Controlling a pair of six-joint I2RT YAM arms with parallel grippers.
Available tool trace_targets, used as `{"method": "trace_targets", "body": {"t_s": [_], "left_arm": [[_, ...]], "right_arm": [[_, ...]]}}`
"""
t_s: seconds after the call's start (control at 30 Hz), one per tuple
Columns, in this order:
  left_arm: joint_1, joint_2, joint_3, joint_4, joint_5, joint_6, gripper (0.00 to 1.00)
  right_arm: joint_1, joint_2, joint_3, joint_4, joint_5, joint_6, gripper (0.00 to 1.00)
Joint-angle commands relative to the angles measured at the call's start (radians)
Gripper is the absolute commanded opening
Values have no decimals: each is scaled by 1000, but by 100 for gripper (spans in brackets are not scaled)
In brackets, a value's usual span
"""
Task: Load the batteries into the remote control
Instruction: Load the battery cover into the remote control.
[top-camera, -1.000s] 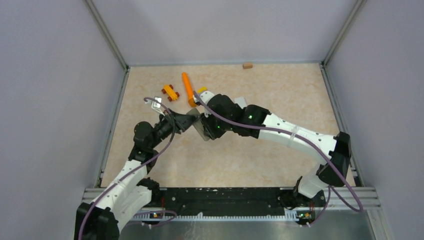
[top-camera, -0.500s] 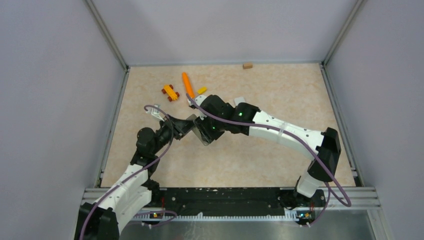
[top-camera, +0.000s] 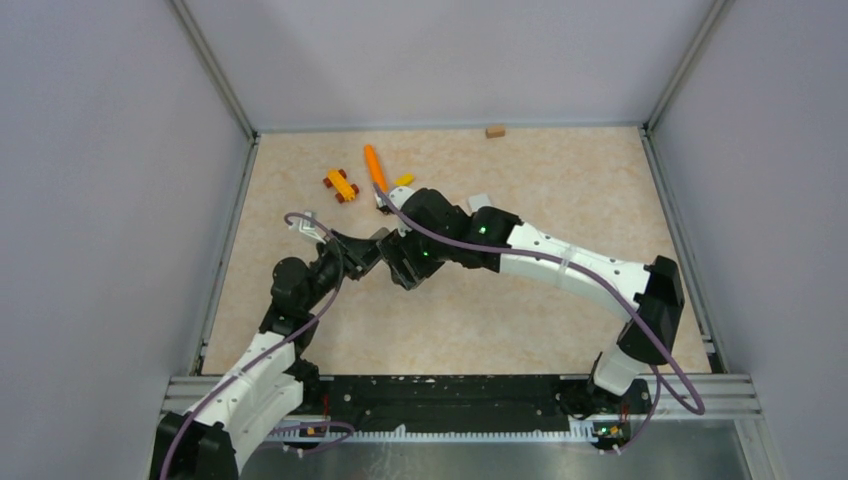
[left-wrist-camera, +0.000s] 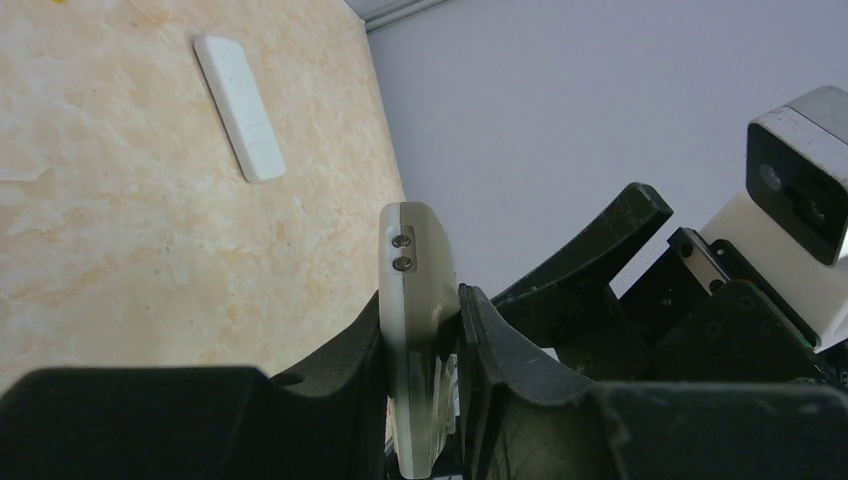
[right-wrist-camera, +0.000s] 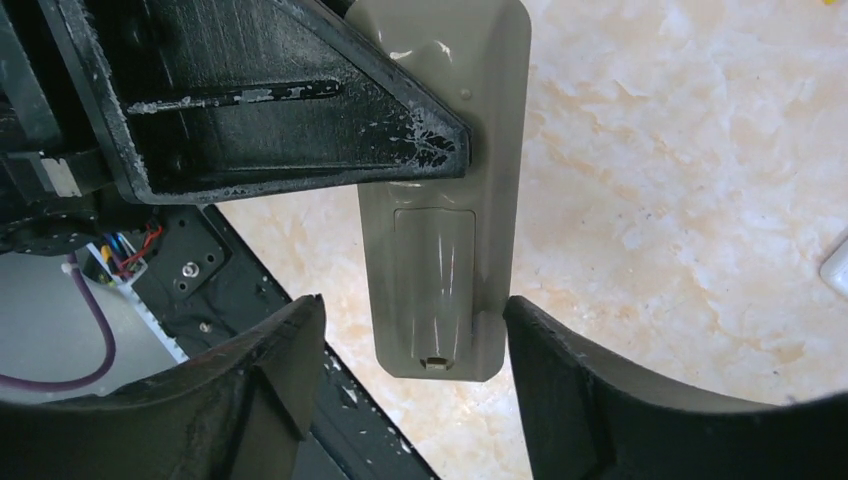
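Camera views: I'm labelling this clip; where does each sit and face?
Top: above and behind the robot, looking down at the table; both arms show.
Left wrist: on that arm, looking along the left gripper, shut on the remote.
Right wrist: on that arm, looking down through the open right gripper at the remote's back.
Shared: both wrist views show the remote.

The left arm (top-camera: 262, 360) reaches up from the bottom left of the top view. The right arm (top-camera: 560, 265) bends in from the right. They meet near the middle. The left gripper (left-wrist-camera: 420, 297) pinches the remote (left-wrist-camera: 415, 245) tight. The right gripper (right-wrist-camera: 410, 320) has its jaws wide apart.
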Motion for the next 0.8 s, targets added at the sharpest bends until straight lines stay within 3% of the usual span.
{"method": "trace_targets", "body": {"t_s": [0.0,0.1,0.37,0.57,0.77], "left_arm": [[0,-42,18,96,34,-49,0],[5,-47,20,89,31,-48,0],[14,-44,28,95,38,-80,0],[15,-40,37,106,40,-121,0],[15,-30,52,120,37,-176,0]], "right_arm": [[8,-82,-47,126,12,24,71],[7,-123,-80,163,20,42,81],[3,-291,-246,374,74,172,89],[-97,-485,-550,595,50,531,91],[-106,-632,-787,883,71,759,91]]}}
